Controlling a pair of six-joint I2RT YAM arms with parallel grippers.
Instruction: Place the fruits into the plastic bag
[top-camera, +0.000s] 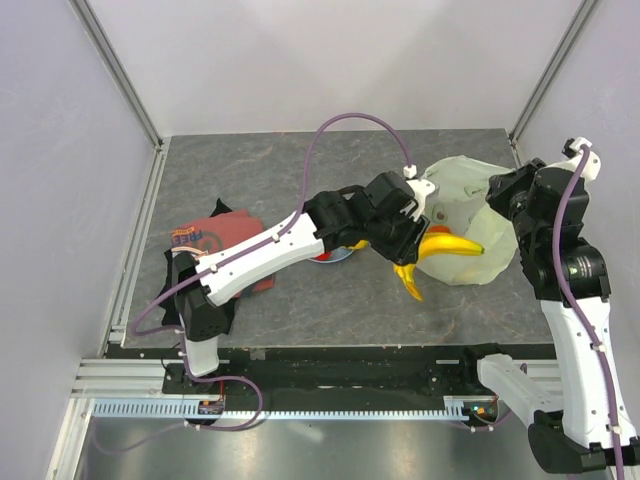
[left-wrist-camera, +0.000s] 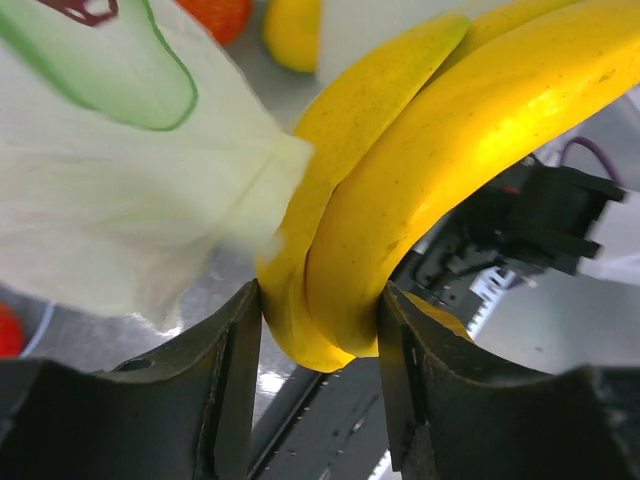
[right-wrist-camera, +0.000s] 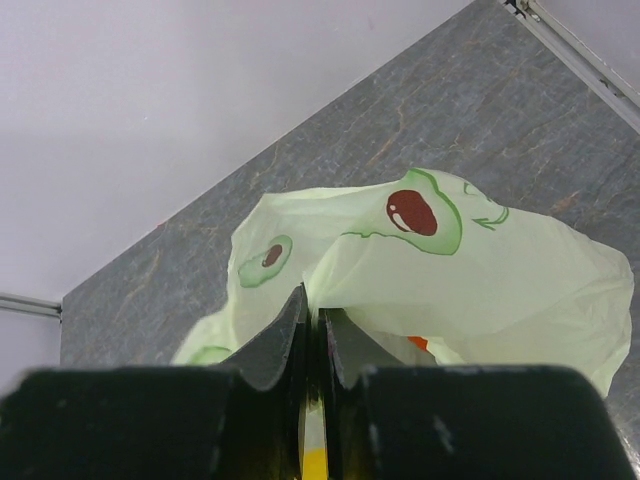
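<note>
The bananas (left-wrist-camera: 450, 170) are clamped between the fingers of the left end effector (left-wrist-camera: 320, 340), near their joined stem. They hang at the mouth of the plastic bag (top-camera: 462, 198), tips just over its near rim. The bag lies by the desk's right edge, toward the back right corner.

The right end effector (right-wrist-camera: 312, 330) is pinched together on a fold of the bag's rim, probably lifting it so the mouth gapes. An orange-red fruit (left-wrist-camera: 215, 15) shows past the bag's fold.

The left arm crosses above the blue plate (top-camera: 335, 256) at mid-desk. The red T-shirt (top-camera: 215, 240) lies near the left edge.

The bag is hemmed in by both arms, with little slack. The desk (top-camera: 250, 170) is bare along its back edge.
</note>
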